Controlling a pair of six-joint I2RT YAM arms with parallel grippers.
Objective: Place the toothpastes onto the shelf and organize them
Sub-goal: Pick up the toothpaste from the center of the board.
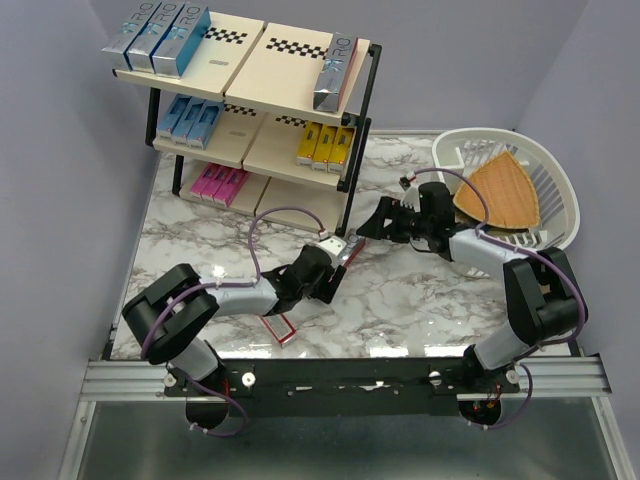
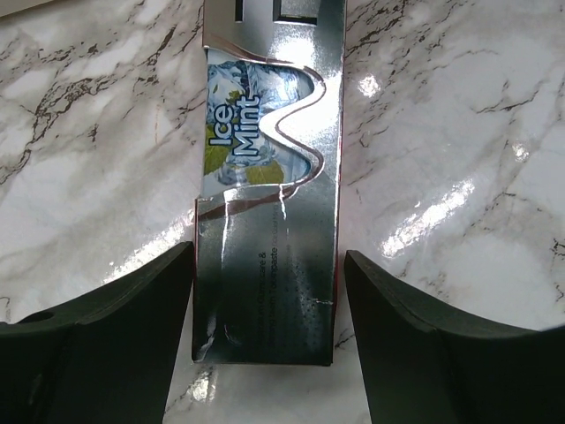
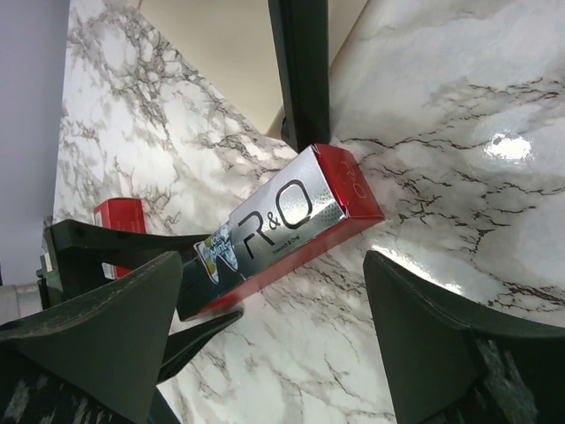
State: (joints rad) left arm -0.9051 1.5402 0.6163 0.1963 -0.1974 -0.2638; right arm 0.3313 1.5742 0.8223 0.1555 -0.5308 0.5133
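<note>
Overhead, the task reads as well advanced. The shelf point(image 1: 262, 75), beyond both grippers, carries silver toothpastes point(image 1: 160, 40) on its top boards (three at the left, one at the right). Blue and yellow groups stand on the middle tier and a pink group on the lowest. Two boxes are left on the table point(image 1: 420, 300): a silver box point(image 1: 347, 250) at the left gripper point(image 1: 336, 262), and a red-edged box point(image 1: 278, 328) on that gripper's near side. The basket point(image 1: 560, 180), outboard of the right gripper point(image 1: 385, 222), shows only a wooden board point(image 1: 500, 195). I cannot tell whether any boxes lie hidden in it.

Left wrist view. The fingers straddle the near end of the silver box, which lies flat and runs straight away from the gripper. A sliver of table shows between the box and the right-hand finger, so I judge the jaws apart and not clamped. Only this view resolves that gap and the "Ice Mint" print.

Right wrist view. The fingers stand wide apart with nothing between them. The silver box lies ahead of them, its red far end close to a shelf post point(image 3: 305, 71). This view shows that proximity most clearly.
</note>
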